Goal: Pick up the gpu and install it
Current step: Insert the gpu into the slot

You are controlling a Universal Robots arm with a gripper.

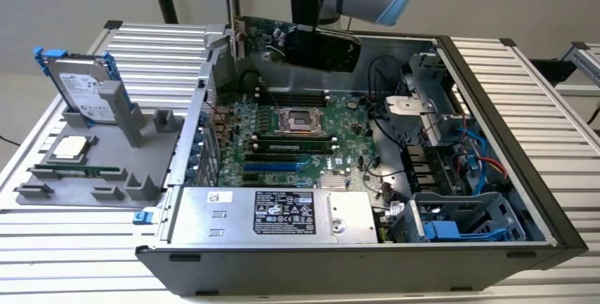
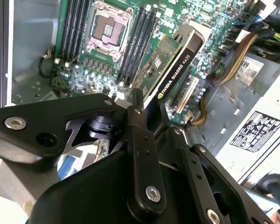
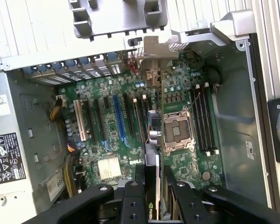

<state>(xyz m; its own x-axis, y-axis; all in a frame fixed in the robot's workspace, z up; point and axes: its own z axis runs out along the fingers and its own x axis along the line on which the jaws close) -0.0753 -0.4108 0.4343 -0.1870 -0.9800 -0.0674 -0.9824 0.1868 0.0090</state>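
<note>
The gpu (image 1: 314, 45), a green card with a black cooler and a silver end bracket (image 1: 230, 16), hangs in the air over the far side of the open computer case (image 1: 525, 177). My gripper (image 1: 310, 31) is shut on the card's upper edge. In the second wrist view the black cooler of the gpu (image 2: 177, 70) juts out from between the black fingers (image 2: 136, 116), above the motherboard. The first wrist view looks down the thin edge of the gpu (image 3: 152, 140), which lies between the blue slot (image 3: 116, 119) and the processor socket (image 3: 177, 128), clear of the board.
The motherboard (image 1: 281, 146) lies in the case floor with an open processor socket (image 1: 298, 118) and expansion slots (image 1: 272, 166). A silver power supply (image 1: 272, 213) fills the near edge and a drive cage (image 1: 459, 223) the near right corner. At the exterior view's left, a grey holder (image 1: 75, 184) carries a hard drive (image 1: 84, 90).
</note>
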